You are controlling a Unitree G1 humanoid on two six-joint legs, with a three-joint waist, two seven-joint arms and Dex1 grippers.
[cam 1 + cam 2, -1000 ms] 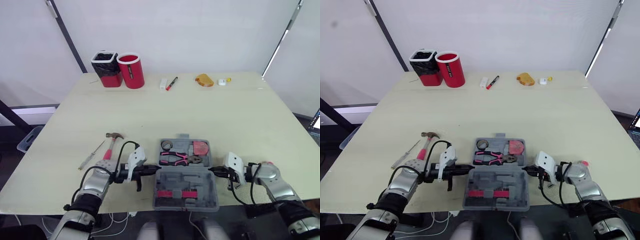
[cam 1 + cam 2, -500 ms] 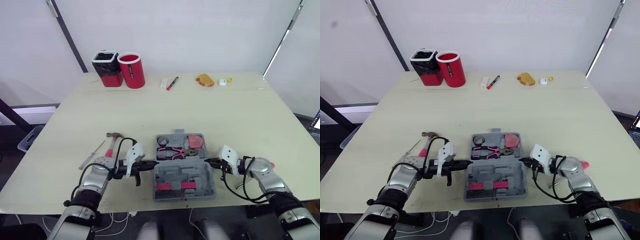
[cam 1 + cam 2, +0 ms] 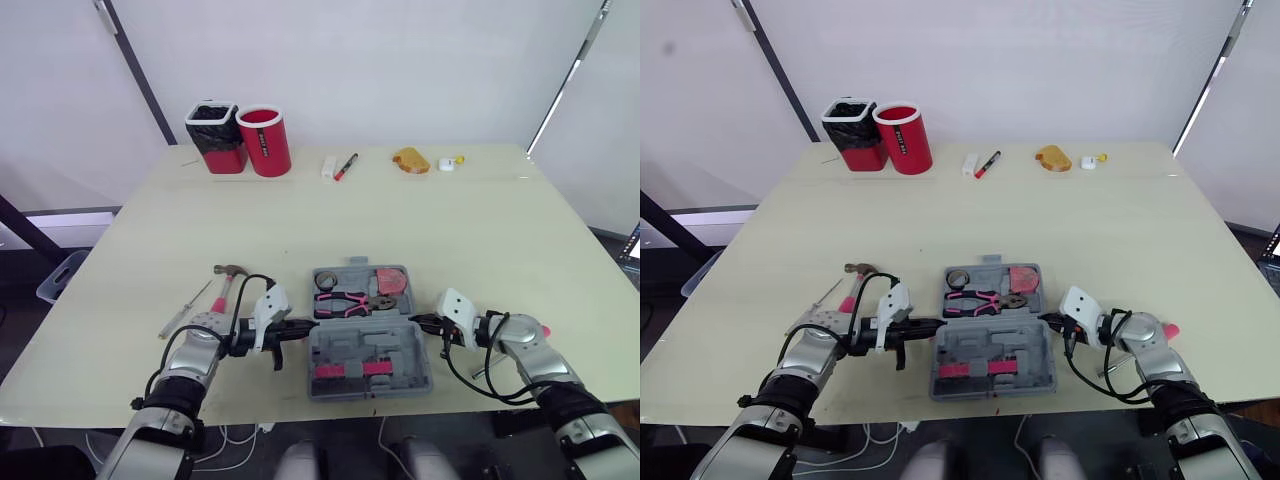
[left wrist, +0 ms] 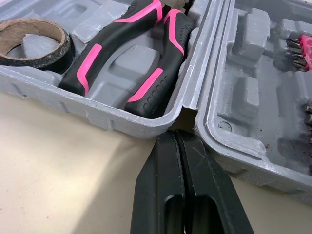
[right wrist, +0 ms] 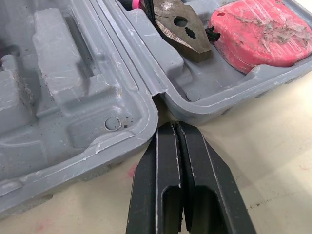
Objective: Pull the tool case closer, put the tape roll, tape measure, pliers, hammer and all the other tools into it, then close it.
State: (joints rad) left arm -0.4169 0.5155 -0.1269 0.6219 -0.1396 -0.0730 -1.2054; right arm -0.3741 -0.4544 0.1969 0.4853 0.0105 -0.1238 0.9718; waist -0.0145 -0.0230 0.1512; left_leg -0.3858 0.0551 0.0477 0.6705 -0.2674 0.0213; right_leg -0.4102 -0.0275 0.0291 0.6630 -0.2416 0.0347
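The grey tool case (image 3: 366,346) lies open near the table's front edge. Its far half holds a tape roll (image 3: 327,282), pink-handled pliers (image 3: 347,300) and a pink tape measure (image 3: 393,281). The near half shows pink bits (image 3: 346,371). My left gripper (image 3: 300,326) is shut, its tips against the hinge notch on the case's left side (image 4: 161,122). My right gripper (image 3: 420,322) is shut at the hinge notch on the right side (image 5: 151,95). A hammer (image 3: 226,280) and a screwdriver (image 3: 183,312) lie on the table left of the case, beyond my left arm.
A black bin (image 3: 214,138) and a red cup (image 3: 265,142) stand at the far left. A white item (image 3: 326,167), a marker (image 3: 344,166), an orange object (image 3: 409,160) and a small white piece (image 3: 446,164) lie along the far edge. A thin metal tool (image 3: 479,368) lies by my right forearm.
A second ago the case lay closer to the front edge. It has slid a little farther onto the table with both shut grippers at its hinge. It has hardly moved in the last half second.
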